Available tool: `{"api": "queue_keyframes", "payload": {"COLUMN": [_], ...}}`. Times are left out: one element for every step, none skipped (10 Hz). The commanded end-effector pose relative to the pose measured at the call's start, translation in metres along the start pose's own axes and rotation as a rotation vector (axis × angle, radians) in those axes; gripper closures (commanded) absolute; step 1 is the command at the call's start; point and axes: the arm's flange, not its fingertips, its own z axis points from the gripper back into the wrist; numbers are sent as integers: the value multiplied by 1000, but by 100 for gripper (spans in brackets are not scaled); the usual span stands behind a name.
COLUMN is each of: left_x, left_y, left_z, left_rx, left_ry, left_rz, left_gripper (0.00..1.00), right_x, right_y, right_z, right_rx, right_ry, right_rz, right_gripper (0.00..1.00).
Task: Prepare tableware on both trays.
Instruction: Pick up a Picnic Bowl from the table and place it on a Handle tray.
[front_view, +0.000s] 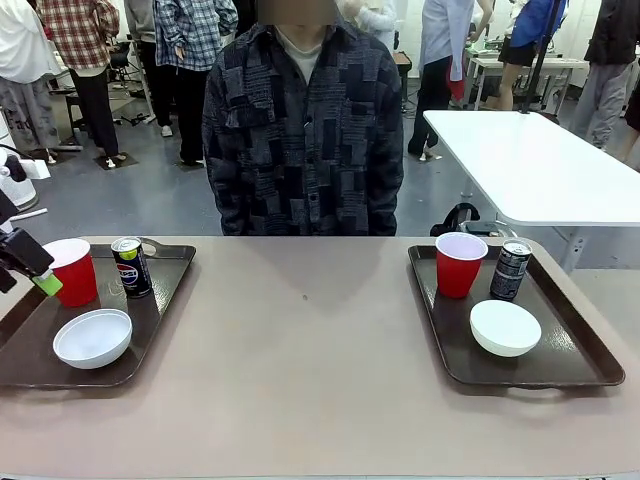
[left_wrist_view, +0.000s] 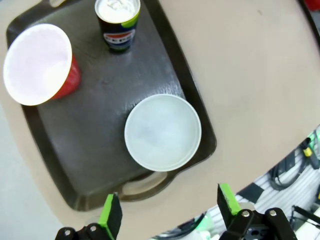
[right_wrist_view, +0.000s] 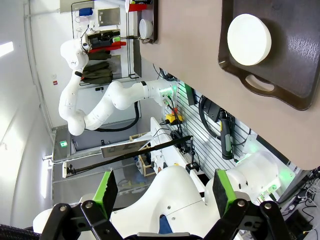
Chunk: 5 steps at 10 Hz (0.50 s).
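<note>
Brown trays (front_view: 165, 300) (front_view: 575, 345) each hold cup, can, seemingly empty bowl.

Each brown tray, left (front_view: 165, 290) and right (front_view: 570, 345), holds an upright red cup (front_view: 74, 270) (front_view: 459, 263), can (front_view: 130, 266) (front_view: 510, 269) and white bowl (front_view: 92, 338) (front_view: 505, 328).

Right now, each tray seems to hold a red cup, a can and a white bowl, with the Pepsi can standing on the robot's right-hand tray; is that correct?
Not quite: the Pepsi can stands on the left tray, beside a red cup, as the front view shows. The right tray holds the black-silver can. The rest is right: each tray holds a cup, a can and a white bowl.
</note>
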Motion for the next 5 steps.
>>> {"api": "queue_keyframes", "payload": {"left_x": [3, 3, 3, 3, 3], "left_y": [1, 1, 1, 1, 1], "left_z": [-1, -1, -1, -1, -1], "left_rx": [-18, -18, -18, -18, -18], "left_ry": [-20, -20, -20, -20, -20], "left_rz": [-13, -13, -13, -13, -13], "left_gripper": [0, 0, 0, 0, 0], "right_x": [-1, -1, -1, -1, -1], "right_y": [2, 2, 2, 2, 2], "right_z": [1, 1, 1, 1, 1], "right_rx": [4, 4, 4, 4, 4], "right_ry": [-7, -7, -7, -7, -7], "right_rz": [-9, -9, -9, -9, -9], "right_gripper": [0, 0, 0, 0, 0]}}
